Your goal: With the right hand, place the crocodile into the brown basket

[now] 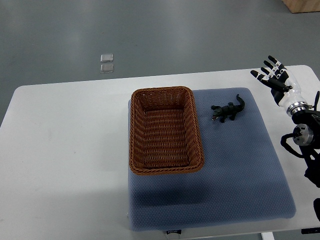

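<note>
A small dark toy crocodile point(228, 110) lies on the blue-grey mat point(240, 165), just right of the brown wicker basket point(136, 131), which holds nothing. My right hand point(272, 76) hovers at the table's far right, above and to the right of the crocodile, well apart from it. Its fingers are spread and hold nothing. The forearm runs down along the right edge of the picture.
The mat covers the right half of a white table point(65, 145). Two small clear squares point(106, 62) lie on the grey floor beyond the table's far edge. A wooden object shows at the top right corner point(302, 5).
</note>
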